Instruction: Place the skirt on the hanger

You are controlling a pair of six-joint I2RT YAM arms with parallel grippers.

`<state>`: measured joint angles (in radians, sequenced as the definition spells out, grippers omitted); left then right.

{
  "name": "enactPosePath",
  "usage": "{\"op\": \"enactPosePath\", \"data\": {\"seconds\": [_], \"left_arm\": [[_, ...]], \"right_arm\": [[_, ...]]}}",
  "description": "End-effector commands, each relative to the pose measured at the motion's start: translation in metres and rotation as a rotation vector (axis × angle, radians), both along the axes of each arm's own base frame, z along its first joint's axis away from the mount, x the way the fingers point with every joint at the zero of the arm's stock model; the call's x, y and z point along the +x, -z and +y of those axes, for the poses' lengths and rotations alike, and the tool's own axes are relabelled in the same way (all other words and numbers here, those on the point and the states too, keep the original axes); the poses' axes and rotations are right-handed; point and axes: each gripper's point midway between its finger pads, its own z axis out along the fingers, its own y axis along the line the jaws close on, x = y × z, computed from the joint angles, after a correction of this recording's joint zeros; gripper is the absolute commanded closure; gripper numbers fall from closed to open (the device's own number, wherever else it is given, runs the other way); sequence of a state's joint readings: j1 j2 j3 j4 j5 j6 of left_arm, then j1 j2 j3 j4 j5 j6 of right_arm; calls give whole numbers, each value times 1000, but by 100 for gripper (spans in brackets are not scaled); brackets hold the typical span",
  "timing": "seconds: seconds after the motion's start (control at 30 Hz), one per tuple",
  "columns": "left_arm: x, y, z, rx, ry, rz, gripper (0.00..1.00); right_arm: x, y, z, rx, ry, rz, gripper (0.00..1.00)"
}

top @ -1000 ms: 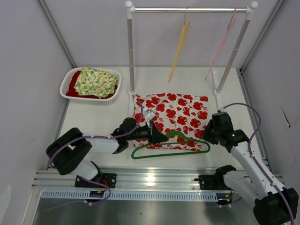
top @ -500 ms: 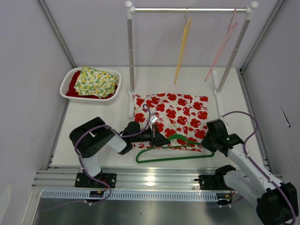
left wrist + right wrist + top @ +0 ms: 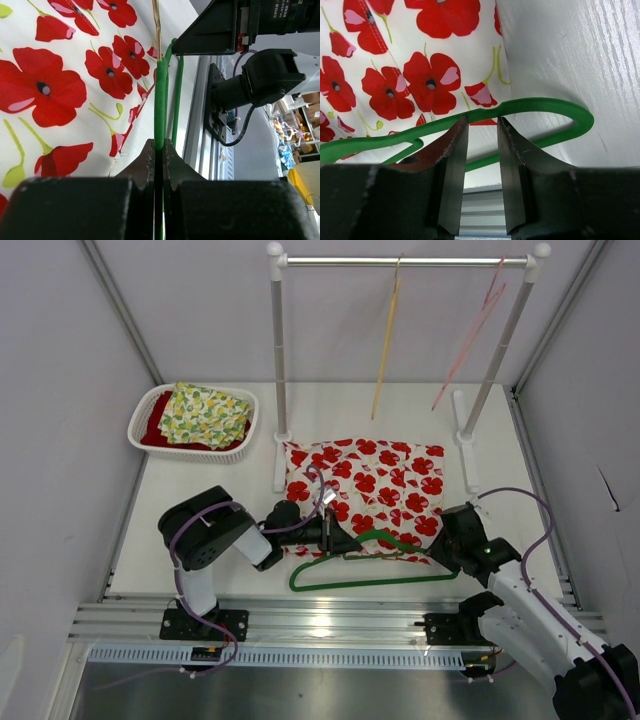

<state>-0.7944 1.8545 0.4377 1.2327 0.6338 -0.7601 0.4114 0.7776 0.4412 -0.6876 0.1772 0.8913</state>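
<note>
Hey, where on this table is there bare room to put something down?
Bare table lies in front of the basket, left of the skirt; behind the skirt under the rack; and right of the rack's right post. The near edge is crowded: green hanger, skirt hem, left gripper and right gripper.

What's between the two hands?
Top view: the hanger lies across that gap, over the near hem of the skirt. Left hand shut on it; right hand open at its other end.
</note>
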Motion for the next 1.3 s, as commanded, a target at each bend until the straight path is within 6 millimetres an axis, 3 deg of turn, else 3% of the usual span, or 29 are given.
{"op": "enactPosePath", "data": {"seconds": [0.0,0.53,0.8,1.07,1.27], "left_arm": [[8,-34,-8,-115,33,-150,100],[24,-21,-8,-57,23,-146,100],[26,-19,-9,-51,33,-140,100],[23,-13,-8,-41,44,-131,100],[23,-11,-7,-36,46,-127,100]], "right_arm": [[-7,4,-6,-18,21,5,64],[-17,15,0,-16,20,16,68],[-16,17,0,-46,25,33,64],[-7,17,-6,-85,55,12,52],[2,20,-3,-80,56,-12,52]]}}
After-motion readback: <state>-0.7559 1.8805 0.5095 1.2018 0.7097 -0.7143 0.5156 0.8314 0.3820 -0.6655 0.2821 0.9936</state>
